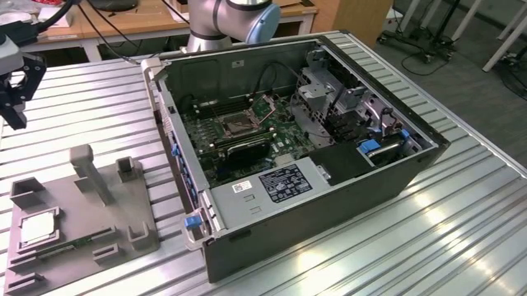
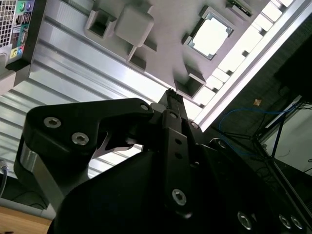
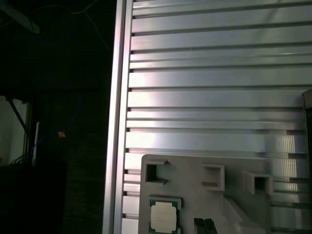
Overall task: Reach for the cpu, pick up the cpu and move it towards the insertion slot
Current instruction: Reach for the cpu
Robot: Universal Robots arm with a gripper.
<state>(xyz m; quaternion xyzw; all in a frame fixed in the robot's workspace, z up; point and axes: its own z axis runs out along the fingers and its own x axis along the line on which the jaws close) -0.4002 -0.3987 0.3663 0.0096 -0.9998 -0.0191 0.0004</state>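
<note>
The claw [image 1: 15, 118] hangs over the metal table [image 1: 82, 111], near the grey tray [image 1: 73, 216]. I cannot tell if it is open or closed. The chip [image 1: 37, 228] lies flat in the tray, well apart from the socket [image 1: 233, 125] inside the computer [image 1: 329, 203].

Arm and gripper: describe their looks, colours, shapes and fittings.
In the exterior view the arm is a silver-grey tube with rounded joints and a light blue end cap. In the second wrist view the gripper is matte black, built of plates and links held by silver screws.
</note>
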